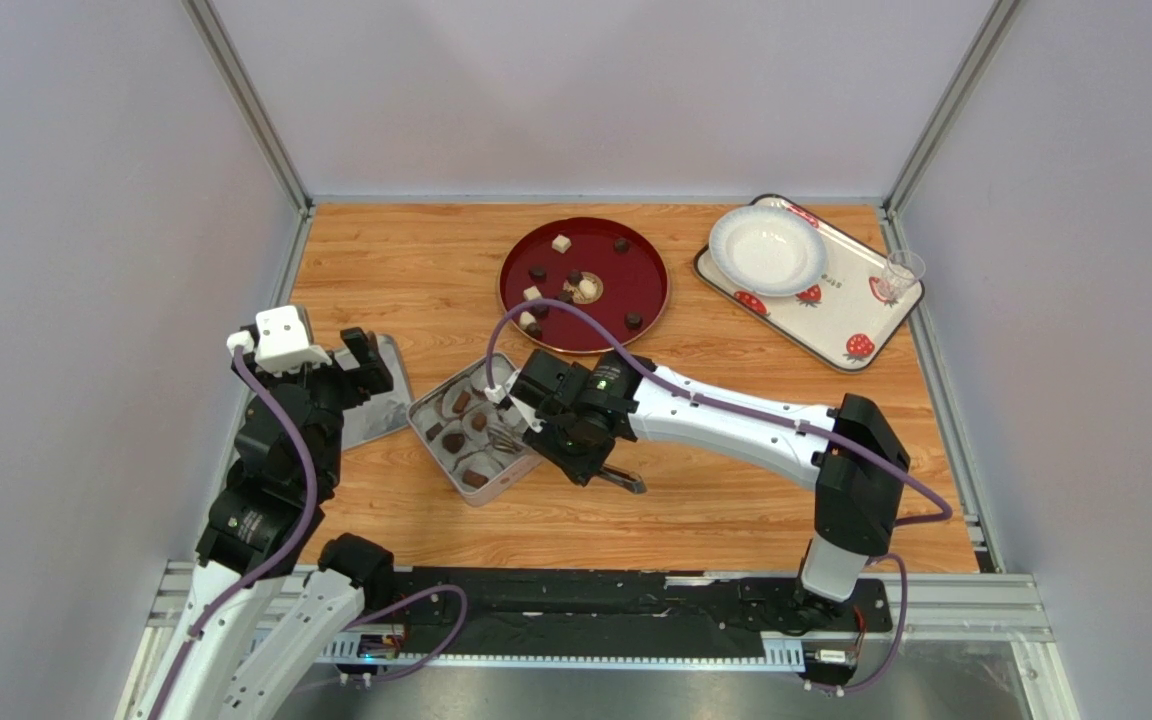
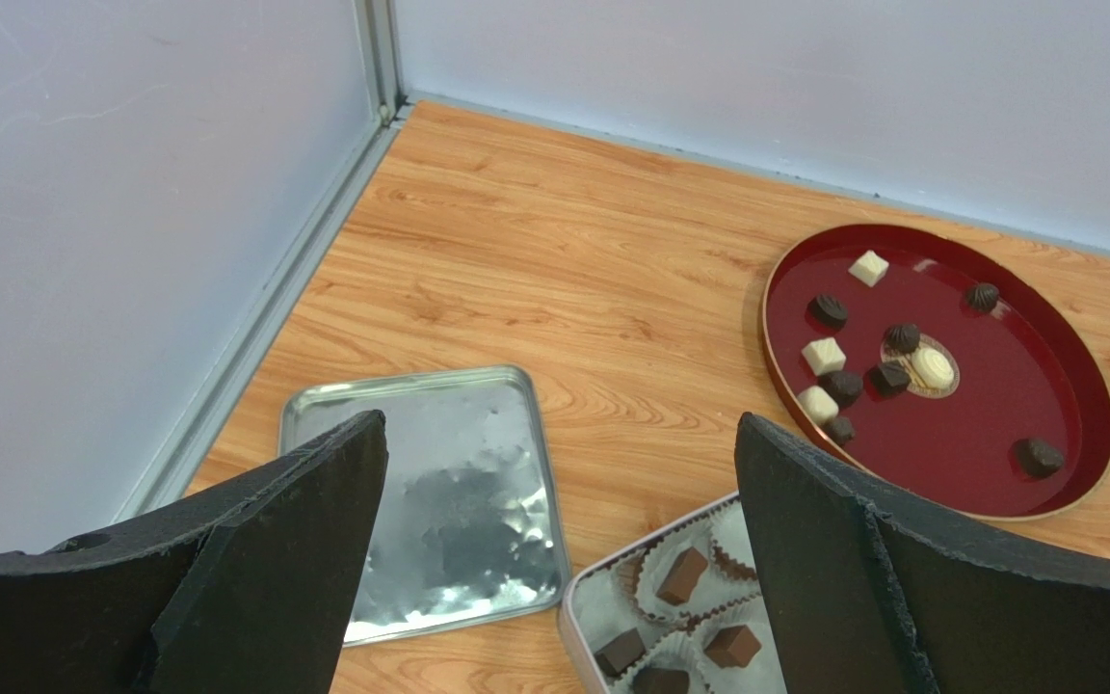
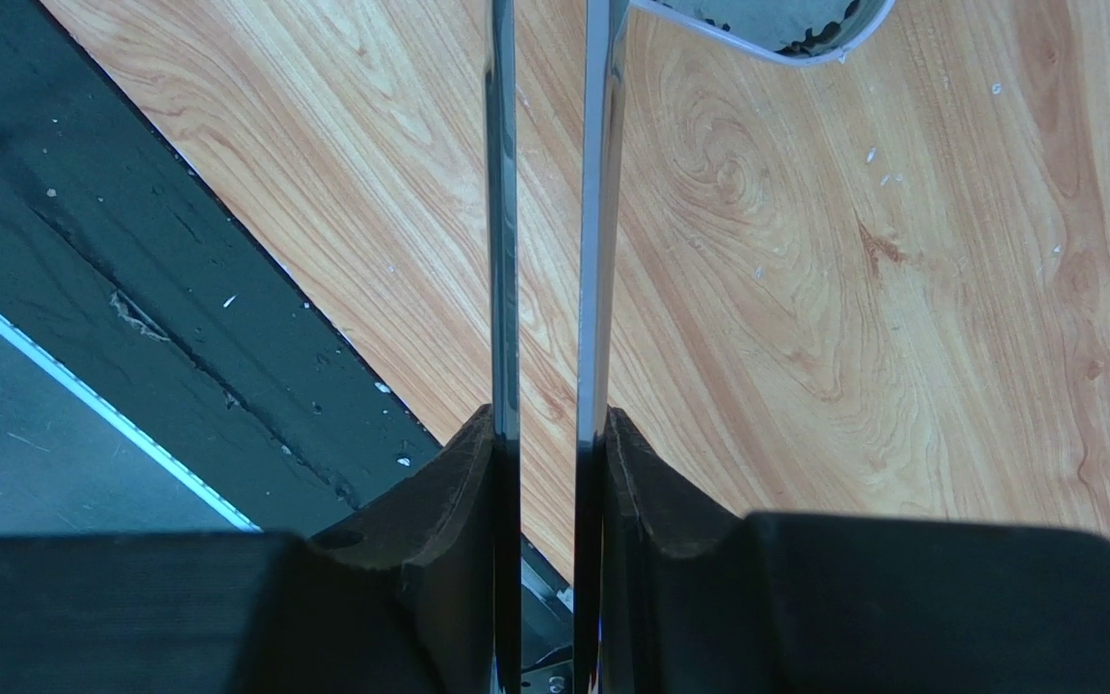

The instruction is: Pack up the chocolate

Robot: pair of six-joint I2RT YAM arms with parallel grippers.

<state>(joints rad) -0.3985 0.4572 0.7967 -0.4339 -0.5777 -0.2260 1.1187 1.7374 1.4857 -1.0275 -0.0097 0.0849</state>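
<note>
**Chocolate split between red plate and tin**

The left end effector (image 2: pixel 561 434) hangs wide, holding nothing, above the silver lid (image 2: pixel 438 506) by the left rail of the desk (image 2: pixel 547 232). Bare wood lies open beyond it. The chocolate (image 2: pixel 827 310) sits partly in the open tin (image 1: pixel 474 480), partly on the red plate (image 1: pixel 635 270) behind. The right end effector (image 3: pixel 547 463) pinches narrow on metal tongs (image 3: pixel 500 217) reaching to the tin. Far right, a strawberry-printed tray (image 1: pixel 838 323) carries a white plate (image 1: pixel 766 248).

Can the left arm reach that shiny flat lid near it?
Probably yes. The left arm's fingers are wide open high over the lid, and nothing lies on it or between them.
</note>
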